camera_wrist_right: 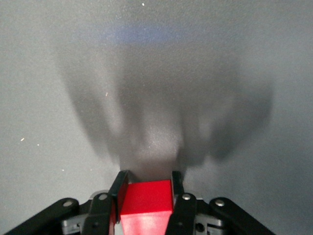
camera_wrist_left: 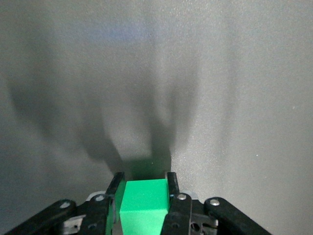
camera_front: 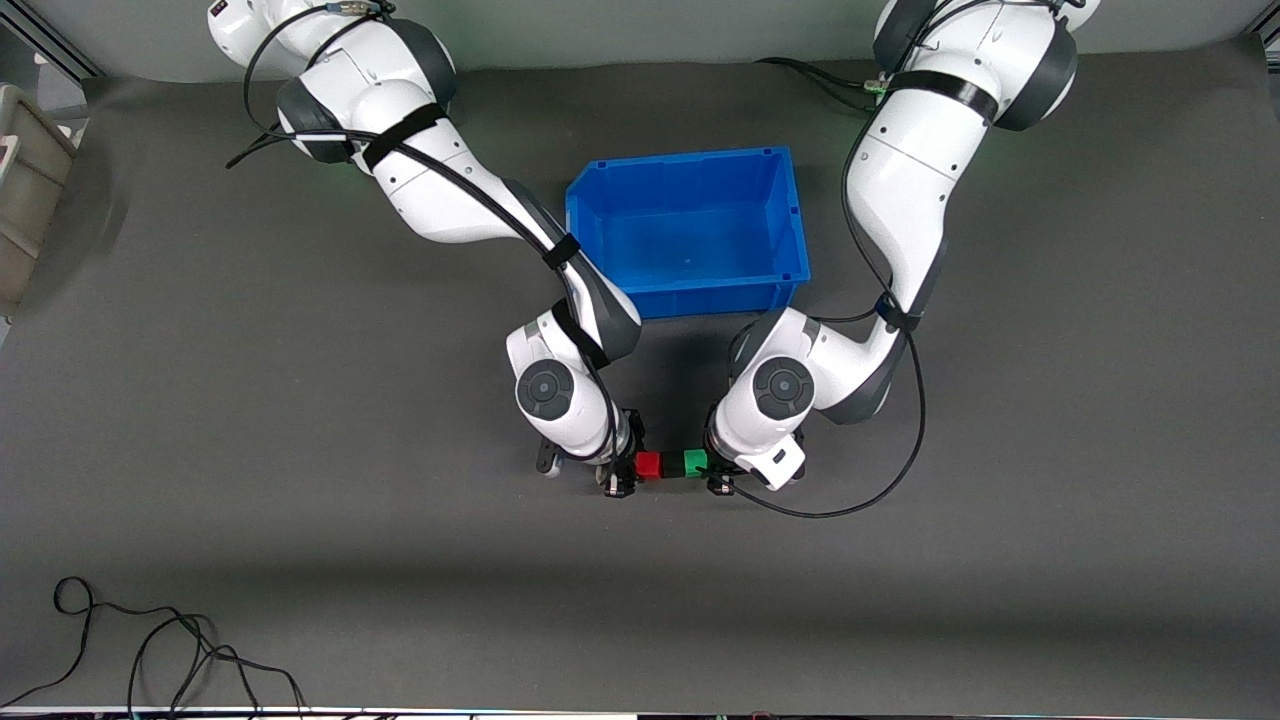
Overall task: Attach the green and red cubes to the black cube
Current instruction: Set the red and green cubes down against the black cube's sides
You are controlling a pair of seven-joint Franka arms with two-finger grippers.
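Looking down from the high front camera, I see wide bare grey mat (camera_front: 1050, 420) across the lower half of the frame and at both side edges, so there is open room all round the work. One blue bin (camera_front: 690, 228) sits at upper centre, its near wall just above the two wrists. A loose black cable (camera_front: 150, 650) lies in the lower left corner, well apart from everything.

I count three cubes, one of each colour, in a row at centre frame, below the bin: the red cube (camera_front: 649, 465), the black cube (camera_front: 669, 466) between, and the green cube (camera_front: 695, 463). Whether they touch, I cannot tell.

I count two grippers. The right gripper (camera_front: 622, 472), on the arm from the upper left, is clamped on the red cube; its wrist view shows the red cube (camera_wrist_right: 146, 201) squeezed between both black fingers (camera_wrist_right: 119, 190). The left gripper (camera_front: 716, 472), on the arm from the upper right, is clamped on the green cube, seen again (camera_wrist_left: 144, 203) between its fingers (camera_wrist_left: 172, 188).
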